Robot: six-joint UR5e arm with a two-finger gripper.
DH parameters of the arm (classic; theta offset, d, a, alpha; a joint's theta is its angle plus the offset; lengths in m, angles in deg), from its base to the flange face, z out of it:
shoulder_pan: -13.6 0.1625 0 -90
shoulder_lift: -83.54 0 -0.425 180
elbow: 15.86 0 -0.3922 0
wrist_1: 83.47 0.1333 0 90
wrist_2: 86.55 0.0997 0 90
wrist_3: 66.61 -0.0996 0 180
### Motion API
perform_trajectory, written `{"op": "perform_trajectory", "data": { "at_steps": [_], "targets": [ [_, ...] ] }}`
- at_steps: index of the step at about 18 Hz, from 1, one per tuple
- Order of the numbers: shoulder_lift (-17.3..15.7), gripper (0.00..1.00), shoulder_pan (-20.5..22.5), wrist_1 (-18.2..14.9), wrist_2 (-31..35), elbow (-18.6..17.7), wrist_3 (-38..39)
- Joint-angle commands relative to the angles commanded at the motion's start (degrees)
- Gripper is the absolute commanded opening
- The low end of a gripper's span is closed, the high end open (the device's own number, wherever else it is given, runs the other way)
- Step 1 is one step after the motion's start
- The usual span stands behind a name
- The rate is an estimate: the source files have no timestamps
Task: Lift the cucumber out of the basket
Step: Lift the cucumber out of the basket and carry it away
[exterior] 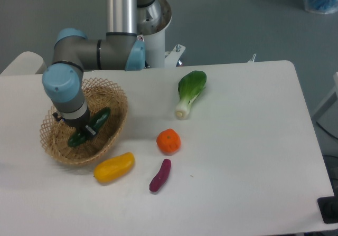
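The dark green cucumber (100,116) lies slantwise inside the tan wicker basket (117,103) at the table's left. My gripper (86,130) reaches down into the basket from above. Its dark fingers are closed across the cucumber's middle, and both ends of the cucumber stick out on either side. The blue-grey wrist (64,83) hangs over the basket's back left part and hides most of the fingers.
A yellow pepper (113,167) lies just in front of the basket. A purple eggplant (160,175) and an orange fruit (168,141) sit to its right. A bok choy (189,92) lies further back. The robot's base column (125,14) stands behind the basket.
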Motion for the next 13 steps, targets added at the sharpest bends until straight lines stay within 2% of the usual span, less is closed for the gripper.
{"op": "perform_trajectory", "data": {
  "at_steps": [3,7,13],
  "targets": [
    [-0.8,0.22,2.8,-2.9,-0.4,3.3,-0.3],
    [-0.4,0.23,6.6,-3.3,-0.4,7.6,-3.0],
    [4.0,0.23,12.7,-3.4,0.0,12.7,-11.2]
  ]
}}
